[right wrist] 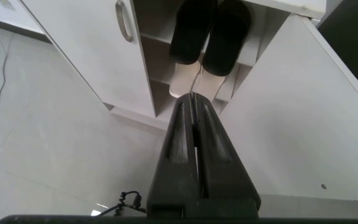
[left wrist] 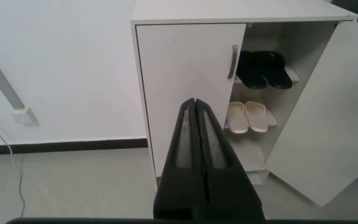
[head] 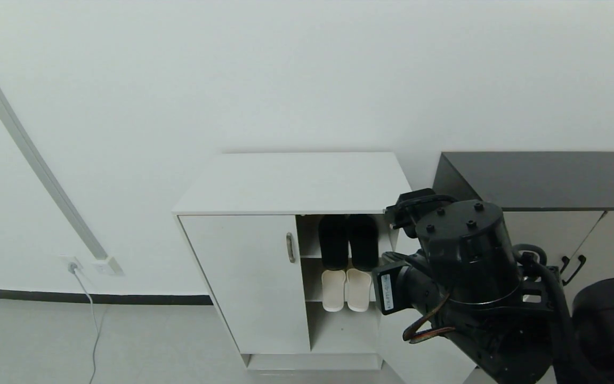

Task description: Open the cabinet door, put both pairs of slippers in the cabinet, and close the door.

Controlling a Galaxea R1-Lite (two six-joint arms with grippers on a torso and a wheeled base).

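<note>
**A:** Looking at the cabinet, which door stands open?

**B:** The right-hand door is swung wide. The left-hand door is shut, and its metal handle sits upright at the edge next to the opening.

**A:** And the slippers?

**B:** Both pairs are inside the right compartment. The black slippers lie side by side on the upper shelf. The white slippers lie side by side on the middle shelf, directly below them. Each pair's near ends reach the front edge of its shelf. The bottom space holds nothing that I can make out.

**A:** What about the left jaws?

**B:** They are clenched flat together with nothing between them. They hang out in front of the cabinet, over the floor, facing the shut door.

**A:** The right jaws?

**B:** They are also pressed together and hold nothing, with only a hairline slit between them. They sit low before the open compartment, just beside the swung-out door, and touch neither slippers nor door. In the head view the right arm covers the cabinet's right side.

**A:** Anything else around?

**B:** A wall socket with a cable trailing to the floor is left of the cabinet. A dark-topped cupboard stands to its right.
</note>
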